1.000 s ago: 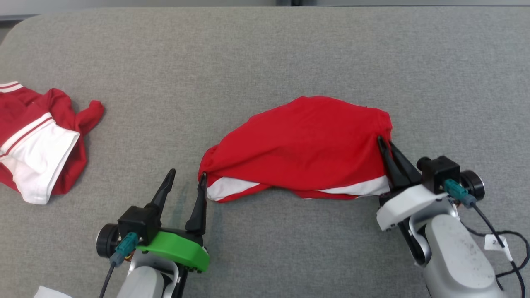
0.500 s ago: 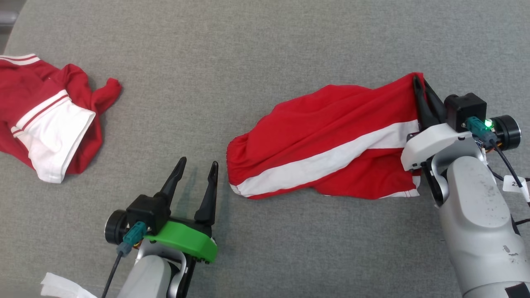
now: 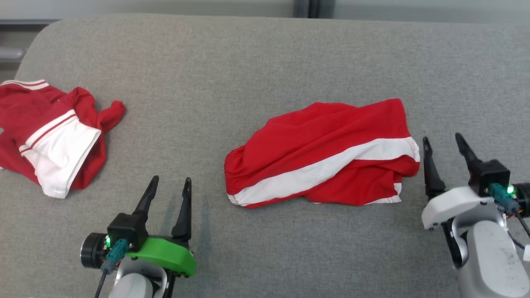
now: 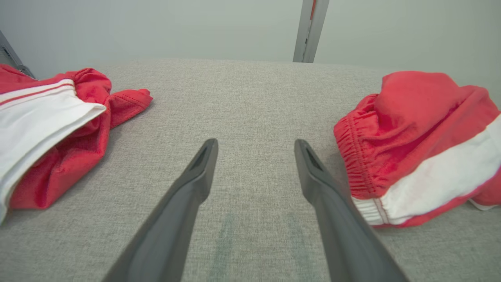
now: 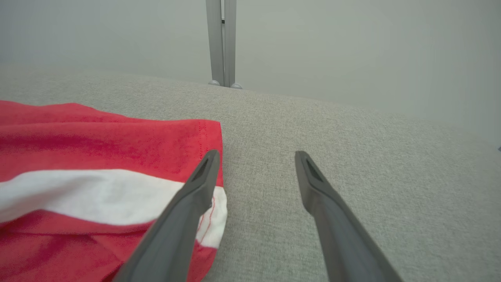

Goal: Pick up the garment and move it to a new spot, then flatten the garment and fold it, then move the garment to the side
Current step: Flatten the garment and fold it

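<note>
The garment (image 3: 323, 153) is a pair of red shorts with a white stripe, lying crumpled on the grey table (image 3: 248, 62) right of centre. It also appears at the right in the left wrist view (image 4: 422, 149) and at the left in the right wrist view (image 5: 98, 168). My right gripper (image 3: 442, 140) stands open just right of the garment's leg end, nothing between its fingers. My left gripper (image 3: 171, 183) is open over bare cloth, left of the elastic waistband (image 4: 352, 156).
A second red and white garment (image 3: 49, 136) lies bunched at the table's left edge. A grey post (image 5: 221, 43) rises behind the far edge of the table. Cables hang beside the right arm.
My right gripper has let go of the garment's right end and opened, drawing back toward me. The garment has dropped flat onto the table. The head camera has also shifted.
</note>
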`<state>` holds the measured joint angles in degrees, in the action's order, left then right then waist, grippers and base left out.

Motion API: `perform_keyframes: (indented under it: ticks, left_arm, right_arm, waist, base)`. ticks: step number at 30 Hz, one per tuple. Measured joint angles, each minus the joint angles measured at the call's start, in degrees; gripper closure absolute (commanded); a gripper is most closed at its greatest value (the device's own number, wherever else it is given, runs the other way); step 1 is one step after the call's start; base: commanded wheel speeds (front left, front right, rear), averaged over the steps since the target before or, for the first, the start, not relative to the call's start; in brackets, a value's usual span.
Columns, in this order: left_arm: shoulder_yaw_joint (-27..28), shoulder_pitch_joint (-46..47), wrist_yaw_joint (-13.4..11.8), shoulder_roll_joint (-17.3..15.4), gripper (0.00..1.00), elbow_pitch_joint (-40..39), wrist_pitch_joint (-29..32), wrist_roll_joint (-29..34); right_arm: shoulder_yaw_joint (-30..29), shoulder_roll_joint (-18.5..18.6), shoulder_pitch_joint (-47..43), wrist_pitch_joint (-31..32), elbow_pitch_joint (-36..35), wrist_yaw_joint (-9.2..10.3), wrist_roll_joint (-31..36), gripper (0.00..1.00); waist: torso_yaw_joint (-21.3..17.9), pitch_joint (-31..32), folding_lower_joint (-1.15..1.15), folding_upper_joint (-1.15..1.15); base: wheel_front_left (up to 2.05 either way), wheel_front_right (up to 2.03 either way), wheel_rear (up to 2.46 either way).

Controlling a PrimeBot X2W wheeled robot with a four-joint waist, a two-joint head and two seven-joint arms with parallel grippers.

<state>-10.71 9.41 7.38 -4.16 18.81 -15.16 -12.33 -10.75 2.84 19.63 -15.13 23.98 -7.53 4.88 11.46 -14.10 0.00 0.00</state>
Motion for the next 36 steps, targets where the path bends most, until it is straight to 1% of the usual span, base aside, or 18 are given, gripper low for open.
perform_keyframes:
  ticks: [4,8,11,21,25,31,32,36]
  left_arm:
    - [2.0,-2.2,0.0,0.3,0.0,-0.5,0.0,2.4]
    - [2.9,-4.6,0.0,0.6,0.0,-0.7,0.0,3.6]
    - [3.7,-6.1,0.0,0.8,0.0,-1.2,0.0,4.7]
    - [2.6,-10.3,0.0,1.2,0.0,-1.5,0.0,5.0]
    - [1.1,-10.3,0.0,1.3,0.0,-1.5,0.0,3.5]
    - [-1.3,-9.8,0.0,1.3,0.0,-1.0,0.0,0.1]
    - [-3.0,-8.8,0.0,1.3,0.0,-0.3,0.0,-2.1]
    - [-5.5,-6.2,0.0,1.1,0.0,1.5,0.0,-5.5]
  right_arm:
    - [1.8,0.0,-4.4,0.0,-2.1,0.0,-2.0,0.0]
    - [2.2,0.0,-7.7,0.0,-2.5,0.0,-5.1,0.0]
    - [3.2,0.0,-9.7,0.0,-2.7,0.0,-6.1,0.0]
    - [5.9,-0.1,-14.7,0.0,-1.7,0.0,-8.2,0.0]
    - [6.6,-0.1,-14.8,0.0,-1.7,0.0,-8.4,0.0]
    - [7.1,-0.1,-14.0,0.0,-2.4,0.0,-8.1,0.0]
    - [7.3,-0.1,-13.4,0.0,-2.6,0.0,-7.9,0.0]
    - [8.0,-0.1,-11.8,0.0,-3.0,0.0,-7.4,0.0]
  waist:
    - [-1.4,2.5,0.0,0.0]
    - [-2.8,4.8,0.0,0.0]
    - [-3.6,6.4,0.0,0.0]
    - [-4.6,11.9,0.0,0.0]
    - [-4.8,12.3,0.0,0.0]
    - [-5.0,10.4,0.0,0.0]
    - [-5.2,9.5,0.0,0.0]
    - [-5.6,7.2,0.0,0.0]
  base:
    - [0.0,0.0,0.0]
    - [0.0,0.0,0.0]
    - [0.0,0.0,0.0]
    - [0.0,0.0,0.0]
    - [0.0,0.0,0.0]
    - [0.0,0.0,0.0]
    - [0.0,0.0,0.0]
    - [0.0,0.0,0.0]
